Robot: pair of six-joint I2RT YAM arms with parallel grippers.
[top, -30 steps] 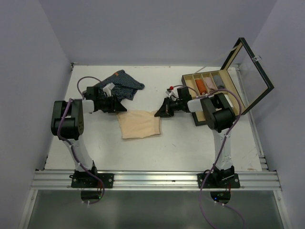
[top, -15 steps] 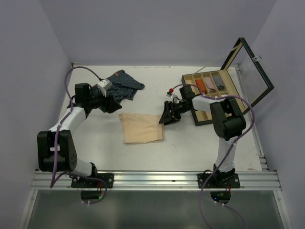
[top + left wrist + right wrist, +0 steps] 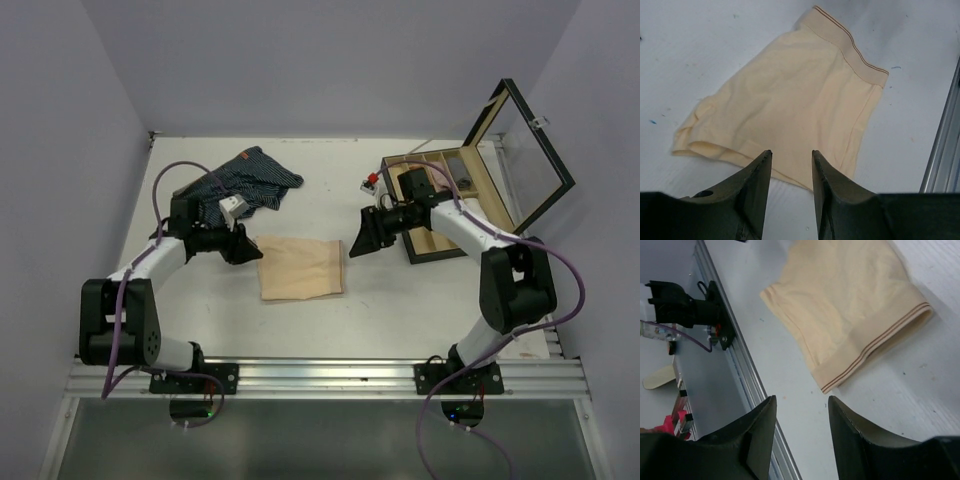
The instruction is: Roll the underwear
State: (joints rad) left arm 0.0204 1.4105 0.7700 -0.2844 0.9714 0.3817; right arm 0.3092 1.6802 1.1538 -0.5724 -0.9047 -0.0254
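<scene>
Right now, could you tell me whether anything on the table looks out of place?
Only the navy striped underwear, lying crumpled in a heap at the far left; the beige underwear lies flat, slightly skewed. Nothing looks spilled or damaged.

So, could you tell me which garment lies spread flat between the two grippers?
The beige one; the navy striped one lies crumpled farther back.

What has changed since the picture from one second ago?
The right gripper opened, let go of the beige underwear and drew back to the right. It settled flat, slightly rightward. The left gripper moved a little toward the near edge. The navy underwear and the wooden box stayed put.
</scene>
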